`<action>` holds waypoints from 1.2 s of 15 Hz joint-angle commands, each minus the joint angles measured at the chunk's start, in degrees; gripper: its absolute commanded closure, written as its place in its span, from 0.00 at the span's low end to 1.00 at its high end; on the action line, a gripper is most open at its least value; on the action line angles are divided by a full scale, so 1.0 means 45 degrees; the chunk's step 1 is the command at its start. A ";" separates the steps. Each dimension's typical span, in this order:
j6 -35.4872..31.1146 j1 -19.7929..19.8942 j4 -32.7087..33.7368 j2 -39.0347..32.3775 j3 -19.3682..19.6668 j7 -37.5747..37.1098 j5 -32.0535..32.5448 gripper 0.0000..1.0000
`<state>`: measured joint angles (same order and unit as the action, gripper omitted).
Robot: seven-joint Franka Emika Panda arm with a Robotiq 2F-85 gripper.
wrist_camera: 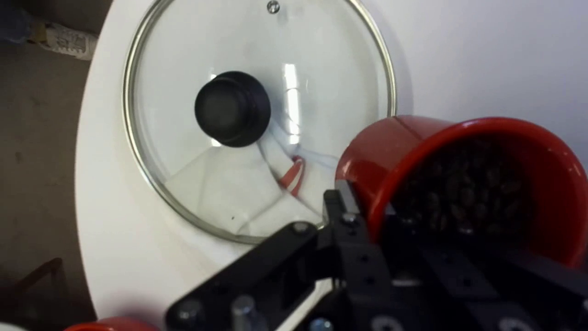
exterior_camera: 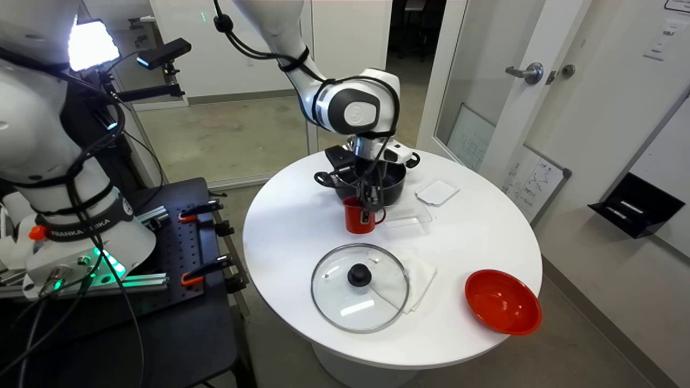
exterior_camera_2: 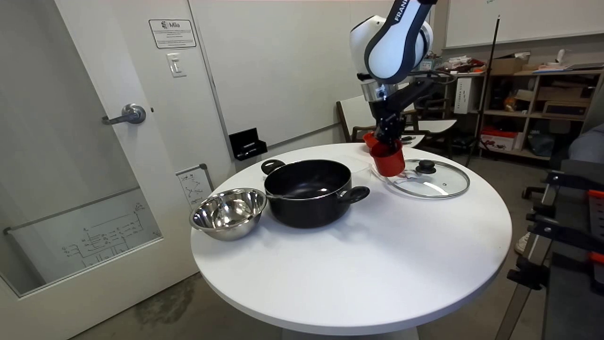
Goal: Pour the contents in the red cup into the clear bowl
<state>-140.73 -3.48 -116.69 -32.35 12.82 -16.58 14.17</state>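
Cup (exterior_camera_2: 390,165): hanging from fingers (wrist_camera: 353,234), mouth up, long axis running near-vert. w/ slight lean; dark bits (wrist_camera: 464,193) sitting inside, so not poured yet.
Fingers: standing almost together, pinching cup's wall b/w them, one seemingly inside, one outside.
Clear bowl (exterior_camera: 412,215): lying lower than fingers, just beyond them on side away from base (exterior_camera: 86,231); not showing in wrist view.
Pot (exterior_camera_2: 309,205): sitting near fingers, opp. side from lid (exterior_camera: 345,293).
Pour: prob. needing fingers shifting a bit away from base, then tipping cup bowl-ward; pot maybe crowding them.
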 commanded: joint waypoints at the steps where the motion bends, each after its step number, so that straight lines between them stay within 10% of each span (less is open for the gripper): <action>1: -0.0118 -0.1057 0.0212 0.0297 0.0870 -0.2048 0.1300 0.98; 18: -0.2628 -0.2035 0.1049 -0.0842 0.2520 -0.7243 0.4379 0.98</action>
<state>-150.02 -11.63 -113.22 -34.17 22.67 -45.63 31.82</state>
